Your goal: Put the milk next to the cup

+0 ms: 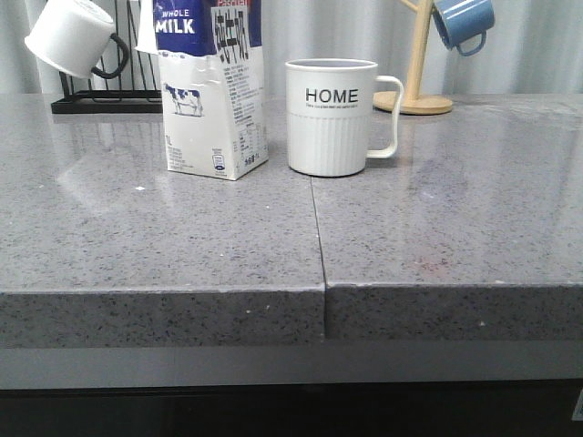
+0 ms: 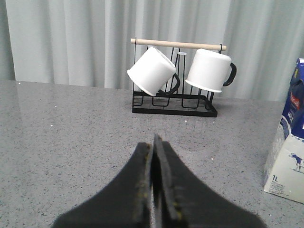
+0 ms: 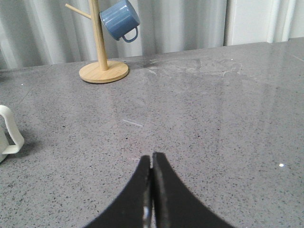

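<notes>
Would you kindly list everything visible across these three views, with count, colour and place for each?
milk carton: one, white with dark blue top, upright on the counter, just left of the HOME mug in the front view, a small gap between them.
HOME mug: one, white with black lettering, upright, handle towards the right in the front view.
plain mugs: two, white with black handles, hung on the rack.
rack: one, black wire with a wooden bar, at the counter's back left.
blue mug: one, hung on the mug tree.
mug tree: one, light wood, back right.
counter: grey speckled, seam down the middle.
curtain: pale, behind.
left gripper: black, shut, empty.
right gripper: black, shut, empty.
</notes>
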`<state>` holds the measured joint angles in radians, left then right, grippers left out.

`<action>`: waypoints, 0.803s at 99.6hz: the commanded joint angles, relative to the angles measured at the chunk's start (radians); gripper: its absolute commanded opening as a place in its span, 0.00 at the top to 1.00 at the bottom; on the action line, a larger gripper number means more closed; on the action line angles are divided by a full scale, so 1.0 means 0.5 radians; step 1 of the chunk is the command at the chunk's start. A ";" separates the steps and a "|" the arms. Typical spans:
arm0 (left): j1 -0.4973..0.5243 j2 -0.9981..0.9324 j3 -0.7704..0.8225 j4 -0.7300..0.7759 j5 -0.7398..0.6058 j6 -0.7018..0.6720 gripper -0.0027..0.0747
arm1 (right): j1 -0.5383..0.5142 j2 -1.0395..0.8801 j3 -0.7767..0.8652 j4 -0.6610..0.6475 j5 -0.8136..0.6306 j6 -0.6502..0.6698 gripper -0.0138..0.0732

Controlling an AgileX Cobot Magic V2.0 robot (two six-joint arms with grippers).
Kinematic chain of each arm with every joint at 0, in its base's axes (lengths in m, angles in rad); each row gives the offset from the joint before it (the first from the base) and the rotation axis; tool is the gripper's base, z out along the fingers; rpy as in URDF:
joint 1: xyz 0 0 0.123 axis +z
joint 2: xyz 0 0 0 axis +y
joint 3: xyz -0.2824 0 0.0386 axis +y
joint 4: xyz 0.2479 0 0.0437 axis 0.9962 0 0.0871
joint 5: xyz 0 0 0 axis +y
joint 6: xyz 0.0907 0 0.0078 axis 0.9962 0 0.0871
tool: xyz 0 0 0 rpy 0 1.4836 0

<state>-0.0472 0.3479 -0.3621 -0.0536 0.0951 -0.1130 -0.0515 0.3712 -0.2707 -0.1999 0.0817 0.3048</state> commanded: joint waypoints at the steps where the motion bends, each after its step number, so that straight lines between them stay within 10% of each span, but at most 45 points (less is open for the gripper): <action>1: -0.001 0.012 -0.061 0.007 -0.154 -0.007 0.99 | -0.015 0.003 -0.055 -0.017 -0.140 0.000 0.92; 80: 0.003 -0.774 0.716 0.313 -0.141 -0.007 0.99 | -0.015 0.003 -0.055 -0.017 -0.140 0.000 0.92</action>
<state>-0.0472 0.0000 -0.0157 0.0972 0.0985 -0.1130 -0.0515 0.3712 -0.2707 -0.1999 0.0817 0.3048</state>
